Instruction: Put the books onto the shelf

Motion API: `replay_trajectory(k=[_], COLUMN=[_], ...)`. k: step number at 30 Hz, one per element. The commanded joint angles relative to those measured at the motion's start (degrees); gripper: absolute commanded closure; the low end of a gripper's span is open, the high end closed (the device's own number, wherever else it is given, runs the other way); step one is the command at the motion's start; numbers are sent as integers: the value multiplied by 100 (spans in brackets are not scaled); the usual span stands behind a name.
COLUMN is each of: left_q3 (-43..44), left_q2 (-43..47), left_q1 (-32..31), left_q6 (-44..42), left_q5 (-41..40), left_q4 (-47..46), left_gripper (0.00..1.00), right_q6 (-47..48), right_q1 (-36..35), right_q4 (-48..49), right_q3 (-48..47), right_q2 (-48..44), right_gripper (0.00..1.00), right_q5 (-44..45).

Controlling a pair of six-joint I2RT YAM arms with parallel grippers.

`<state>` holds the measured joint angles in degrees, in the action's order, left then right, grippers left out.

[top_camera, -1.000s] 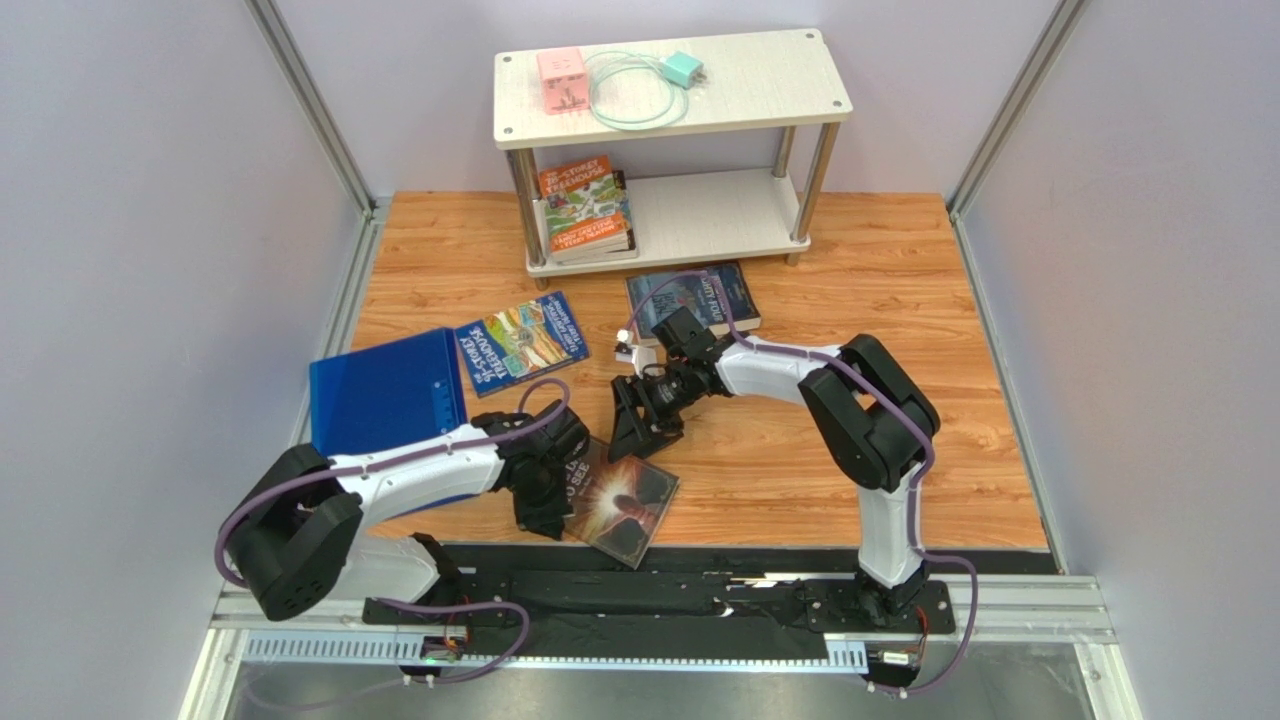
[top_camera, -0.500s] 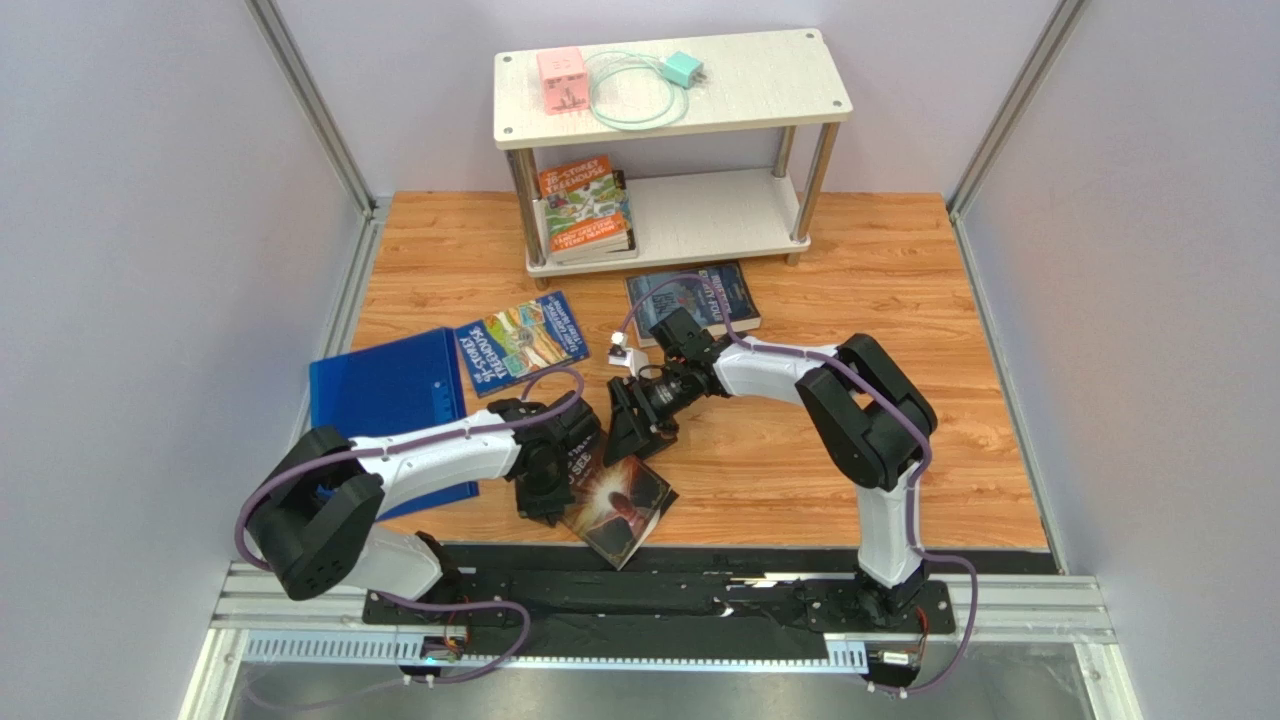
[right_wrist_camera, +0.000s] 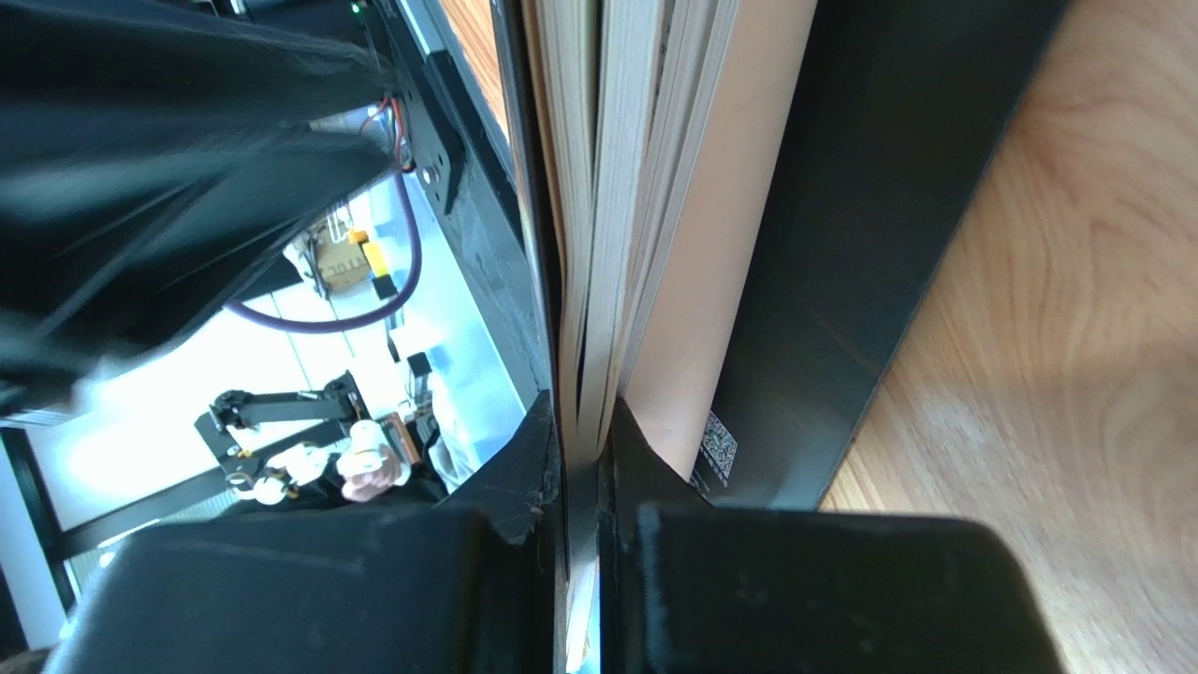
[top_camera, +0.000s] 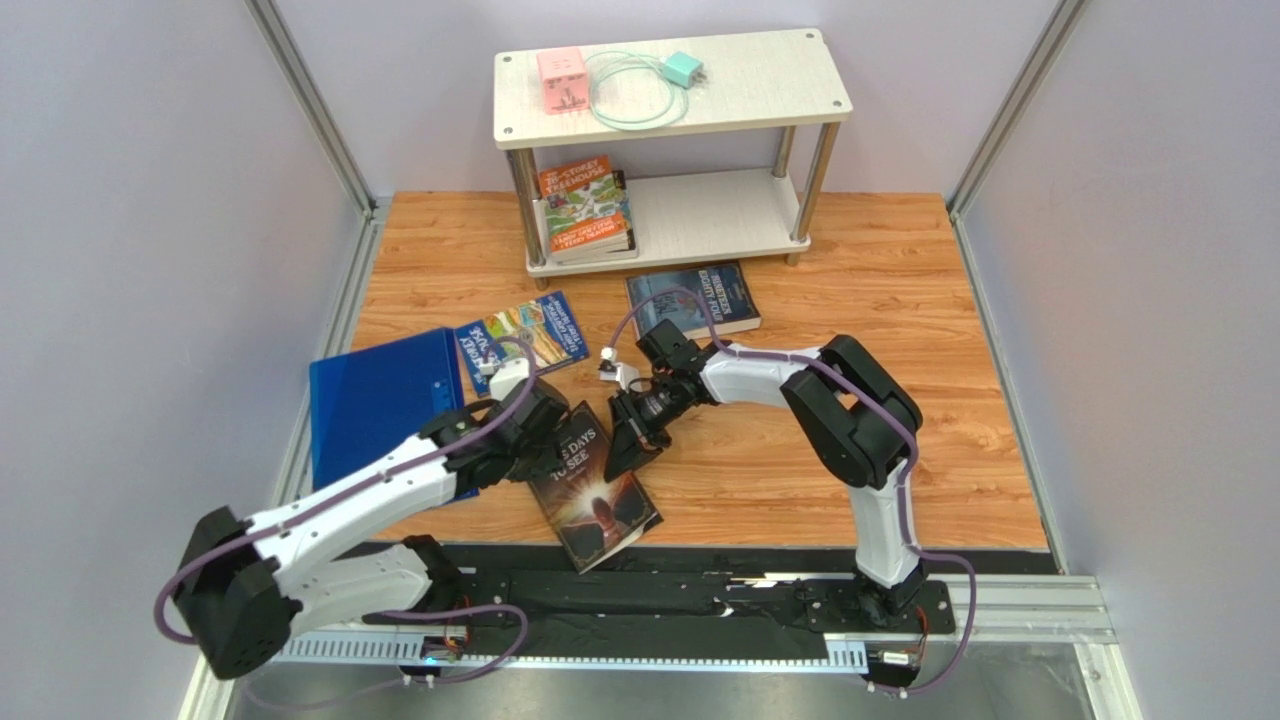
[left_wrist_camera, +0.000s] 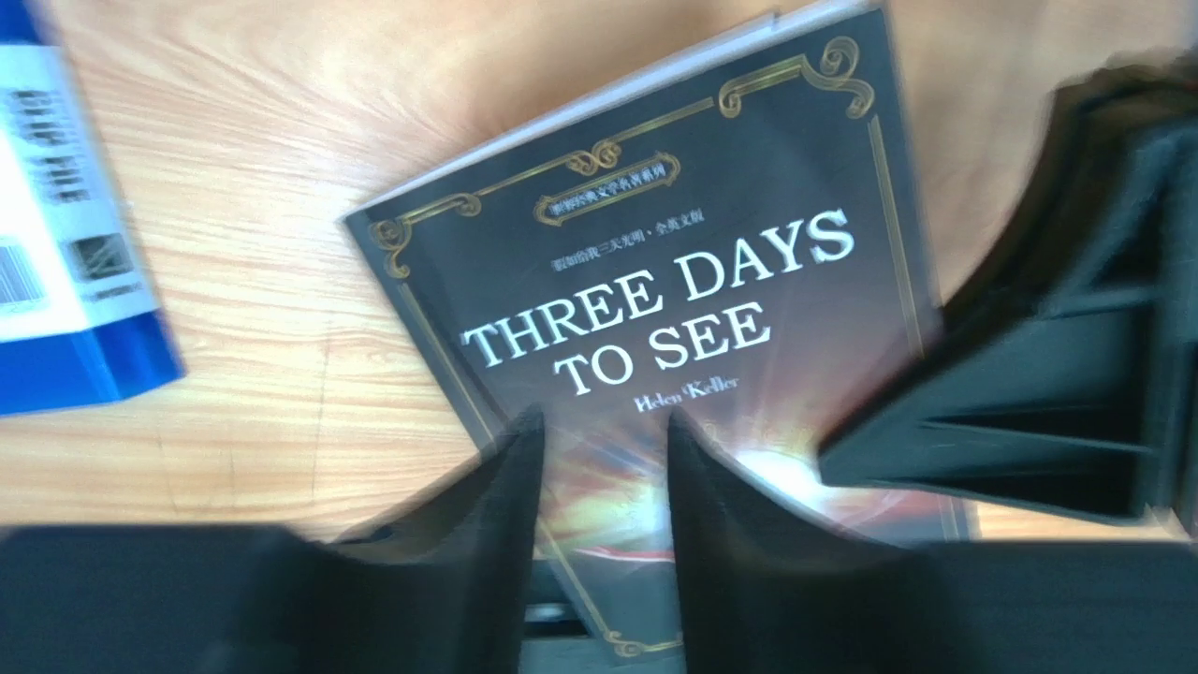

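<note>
Right gripper [right_wrist_camera: 580, 421] is pressed together on the right edge of the black book [top_camera: 598, 495], with page ends fanning out just beyond the pads. How much of the book's thickness sits in the pinch, I can't tell. Left gripper [left_wrist_camera: 602, 421] hangs over the cover with its fingers slightly apart and nothing between them; the title reads clearly through the gap.

The black book lies near the front of the counter [top_camera: 842, 435], between the two arms and well short of the shelf [top_camera: 751, 210]. An orange book [top_camera: 583, 203] is already on the lower board. A blue book [top_camera: 523, 336] and a dark book [top_camera: 694, 297] are out on the wood, with a blue folder [top_camera: 376, 398] off to the left.

As for handling, this is a thin paperback, so it should be light but floppy. I'd expect it to sag and splay if held by a few leaves alone. The cover looks glossy and is probably slick under the pads. A pinch on cover or loose pages risks creasing or tearing them. The safer hold is across the full thickness, close to the spine, where the block is stiffest. Carry it edge-on so it doesn't droop, then slide it flat onto the lower board beside the orange book.
</note>
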<state>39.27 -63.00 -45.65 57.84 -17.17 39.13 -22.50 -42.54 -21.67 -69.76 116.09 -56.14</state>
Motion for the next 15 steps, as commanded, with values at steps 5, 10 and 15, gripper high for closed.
replay_trajectory(k=[5,10,15], left_q3=[529,644,696], left_q2=[1738,2309,2556], left_q1=[3,21,371], left_q6=[-378,-783,-1433], left_q5=[-823,-955,-649], left_q4=[745,359,-388], left_gripper=[40,39,32], right_q6=[-860,-1291,-2204], right_q1=[597,1019,1257], right_q4=[1375,1971,3184], right_q3=[-161,-337,-275], right_q2=[-824,-1334,-1730], right_gripper=[100,100,100], right_q5=[499,411,-291])
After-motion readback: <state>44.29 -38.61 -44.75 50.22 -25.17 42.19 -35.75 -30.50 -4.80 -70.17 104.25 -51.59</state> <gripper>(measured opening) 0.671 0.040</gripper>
